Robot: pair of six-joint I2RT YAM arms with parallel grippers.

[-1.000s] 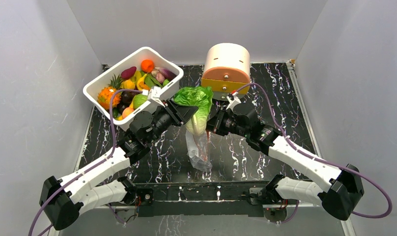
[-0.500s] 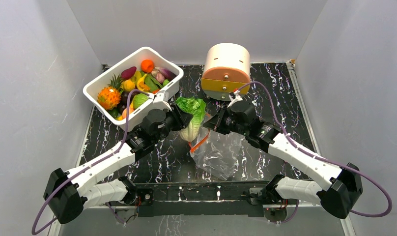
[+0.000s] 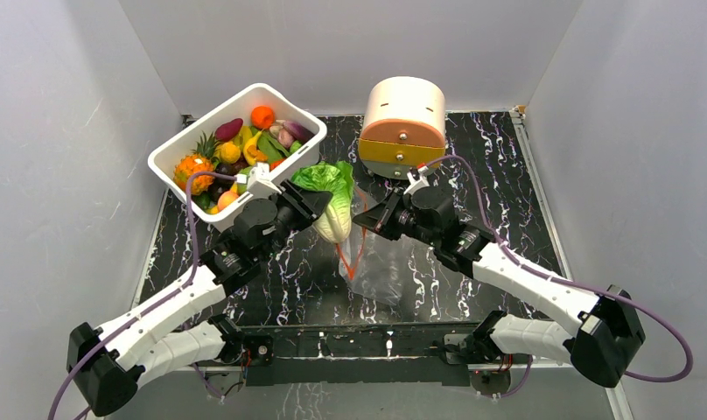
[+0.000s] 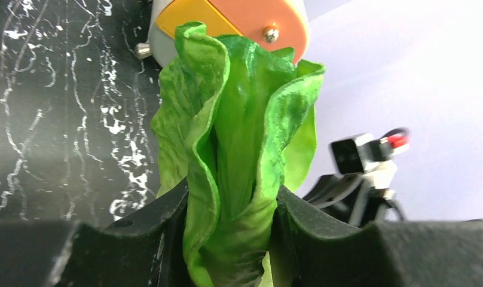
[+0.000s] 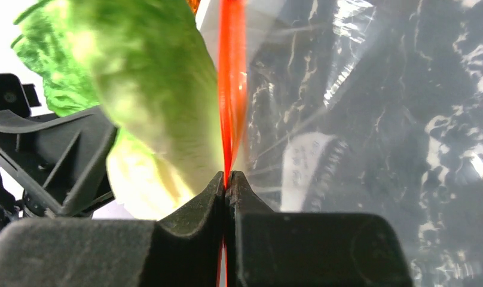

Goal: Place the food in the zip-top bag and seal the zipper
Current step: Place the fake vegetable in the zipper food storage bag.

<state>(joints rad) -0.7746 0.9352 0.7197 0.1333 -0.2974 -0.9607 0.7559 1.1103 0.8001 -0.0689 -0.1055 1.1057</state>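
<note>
bag (image 3: 385, 271) now spread open at frame centre vs bunched a sec ago, r fingers (image 5: 191, 239) pressed together on zipper (image 5: 231, 89), l fingers (image 4: 155, 233) pinching lettuce (image 4: 239, 137) w/ stem just left of mouth, so prob not in yet.

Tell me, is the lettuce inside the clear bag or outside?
Outside. The left gripper holds the lettuce beside the bag, next to the zipper that the right gripper pinches; no plastic covers it.

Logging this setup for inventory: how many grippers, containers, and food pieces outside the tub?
Grippers: 2 (left gripper, right gripper)
Containers: 3 (white tub, round drawer box, zip-top bag)
Food outside the tub: 1 (lettuce)
Total: 6
</note>
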